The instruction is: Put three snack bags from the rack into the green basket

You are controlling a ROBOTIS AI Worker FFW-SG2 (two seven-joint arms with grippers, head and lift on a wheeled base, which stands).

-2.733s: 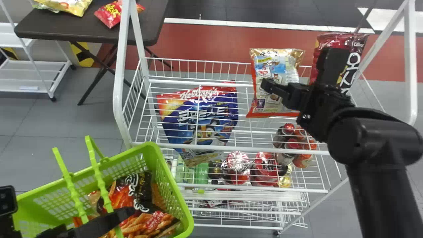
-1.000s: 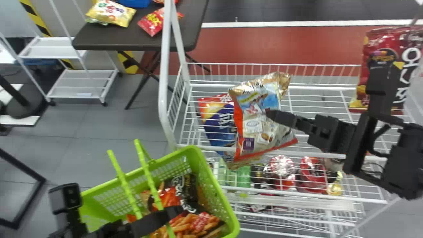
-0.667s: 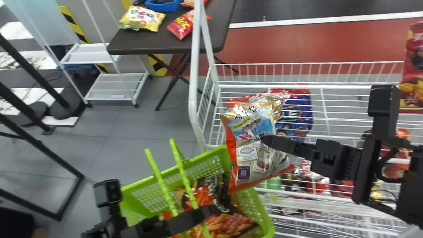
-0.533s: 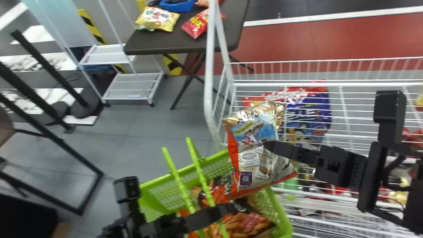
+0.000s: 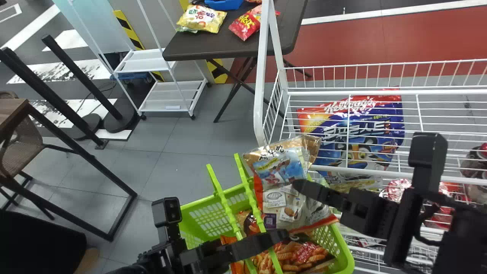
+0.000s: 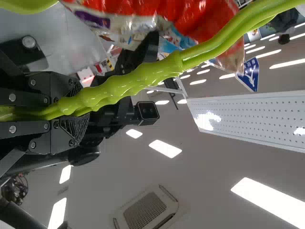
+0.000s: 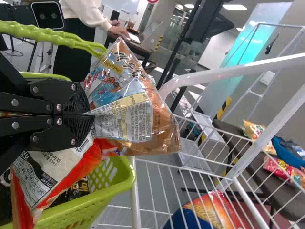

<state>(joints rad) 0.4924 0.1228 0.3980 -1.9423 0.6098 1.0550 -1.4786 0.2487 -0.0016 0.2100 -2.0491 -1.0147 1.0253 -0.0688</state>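
Observation:
In the head view my right gripper (image 5: pixel 298 185) is shut on a gold, blue and red-edged snack bag (image 5: pixel 276 169), which hangs tilted above the green basket (image 5: pixel 344 245), its lower part overlapping the opening. Black-and-orange snack packaging (image 5: pixel 304 255) lies inside. My left gripper (image 5: pixel 279 236) is at the basket handles. The left wrist view has the left gripper (image 6: pixel 71 112) shut on a green handle, the bag's red side (image 6: pixel 209 19) beyond. Seen from the right wrist, the right gripper (image 7: pixel 86 115) pinches the crumpled bag (image 7: pixel 133 112) at its middle.
Right of the basket stands the white wire rack (image 5: pixel 259 87), holding a large blue-and-red bag (image 5: pixel 354 129), with cans and bottles below. Behind it a dark folding table (image 5: pixel 213 49) carries more snack bags. A wooden table (image 5: pixel 13 114) and chair stand at left.
The right gripper has carried the bag from over the rack leftward and down to above the basket. The head view has swung left. The left gripper stays at the handles.

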